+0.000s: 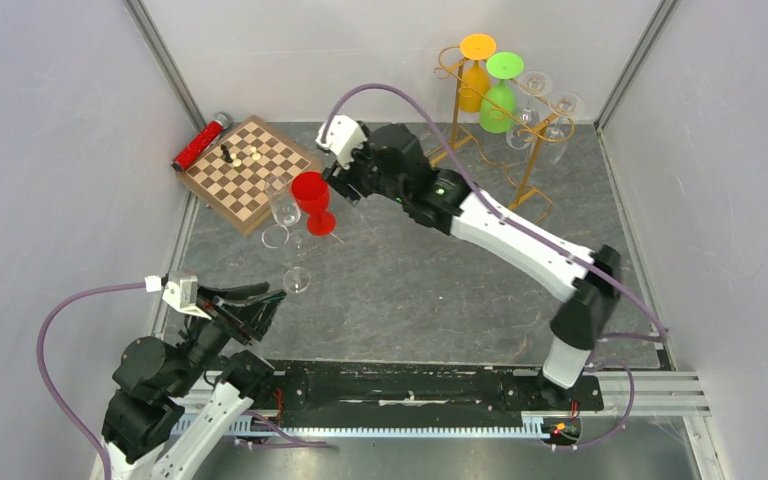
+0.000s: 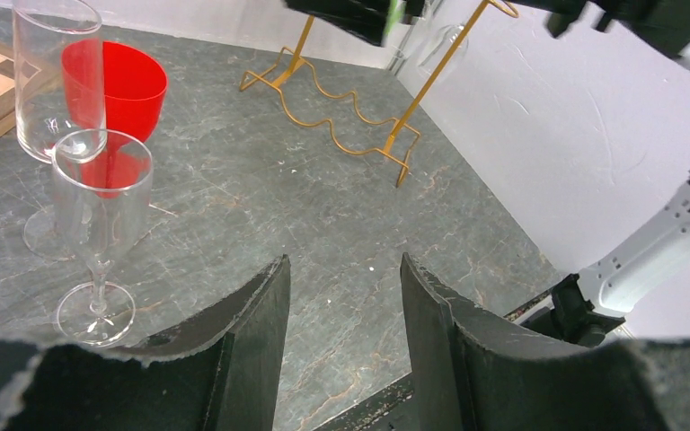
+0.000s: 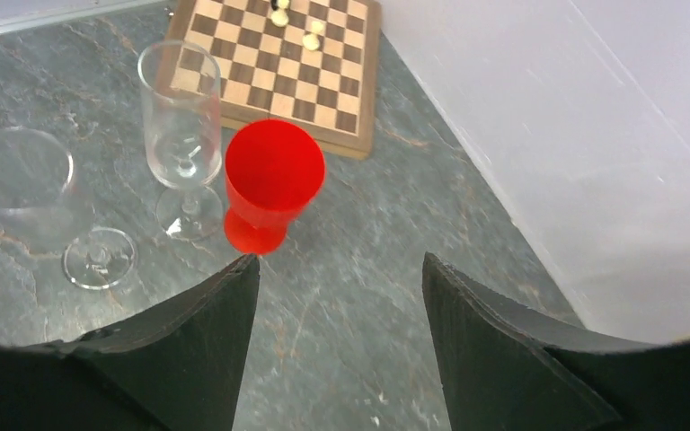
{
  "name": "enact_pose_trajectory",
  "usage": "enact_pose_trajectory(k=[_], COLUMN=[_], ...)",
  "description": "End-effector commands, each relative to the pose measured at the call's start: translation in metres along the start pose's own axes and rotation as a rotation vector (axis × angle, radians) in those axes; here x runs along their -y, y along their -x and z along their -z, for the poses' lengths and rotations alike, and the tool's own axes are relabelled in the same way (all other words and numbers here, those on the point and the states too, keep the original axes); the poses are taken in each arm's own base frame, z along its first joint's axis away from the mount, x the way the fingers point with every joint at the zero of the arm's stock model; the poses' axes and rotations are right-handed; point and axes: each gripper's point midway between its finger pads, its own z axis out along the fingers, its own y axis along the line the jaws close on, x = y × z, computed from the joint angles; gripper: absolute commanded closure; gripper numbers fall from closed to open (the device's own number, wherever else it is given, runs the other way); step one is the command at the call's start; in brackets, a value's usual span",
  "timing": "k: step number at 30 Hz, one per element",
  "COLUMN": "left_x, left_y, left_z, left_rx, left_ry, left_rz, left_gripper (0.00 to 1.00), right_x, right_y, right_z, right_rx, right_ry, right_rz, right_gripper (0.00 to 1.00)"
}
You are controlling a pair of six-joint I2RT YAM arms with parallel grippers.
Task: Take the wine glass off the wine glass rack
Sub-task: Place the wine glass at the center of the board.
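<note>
The gold wire wine glass rack [image 1: 534, 165] stands at the back right, and its base [image 2: 332, 118] shows in the left wrist view. An orange glass [image 1: 475, 78], a green glass [image 1: 500, 98] and two clear glasses [image 1: 548, 112] hang upside down on it. A red wine glass [image 1: 312, 196] [image 3: 274, 175] [image 2: 112, 81] stands upright on the table, left of centre. My right gripper [image 1: 338, 185] [image 3: 341, 260] is open just right of the red glass, with only table between its fingers. My left gripper [image 1: 263, 298] [image 2: 346, 260] is open and empty near the front left.
Two clear wine glasses [image 1: 285, 212] [image 1: 297, 277] stand next to the red one. A chessboard [image 1: 250, 170] with a few pieces lies at the back left, with a red cylinder [image 1: 200, 143] beside it. White walls enclose the table on three sides.
</note>
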Motion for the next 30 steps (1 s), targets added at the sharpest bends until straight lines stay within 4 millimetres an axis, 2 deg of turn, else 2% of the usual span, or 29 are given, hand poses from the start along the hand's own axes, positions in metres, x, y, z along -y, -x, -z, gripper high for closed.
enact_pose_trajectory(k=[1, 10, 14, 17, 23, 26, 30], left_x=[-0.001, -0.004, -0.005, -0.005, -0.004, -0.004, -0.003], left_y=[0.003, 0.003, 0.003, 0.003, 0.003, 0.003, 0.004], left_z=[-0.005, -0.006, -0.006, -0.006, -0.005, -0.005, -0.003], left_rx=[0.006, 0.008, 0.009, 0.009, 0.008, 0.008, 0.019], left_ry=[0.004, 0.02, 0.025, 0.026, 0.022, 0.021, 0.014], left_rz=[-0.037, -0.034, -0.031, -0.03, -0.032, -0.031, -0.029], left_gripper=[0.45, 0.45, 0.45, 0.45, 0.45, 0.45, 0.45], right_x=[0.019, 0.044, 0.047, 0.054, 0.089, 0.099, 0.104], right_y=[0.008, -0.03, -0.049, -0.066, -0.09, -0.104, -0.13], right_z=[0.053, 0.161, 0.194, 0.214, 0.255, 0.269, 0.277], right_rx=[0.033, 0.0, -0.044, -0.067, -0.098, -0.141, -0.194], right_ry=[-0.091, -0.272, -0.31, -0.369, -0.565, -0.631, -0.677], right_rz=[-0.026, -0.084, -0.146, -0.178, -0.215, -0.228, -0.256], right_gripper=[0.29, 0.26, 0.26, 0.26, 0.25, 0.25, 0.24])
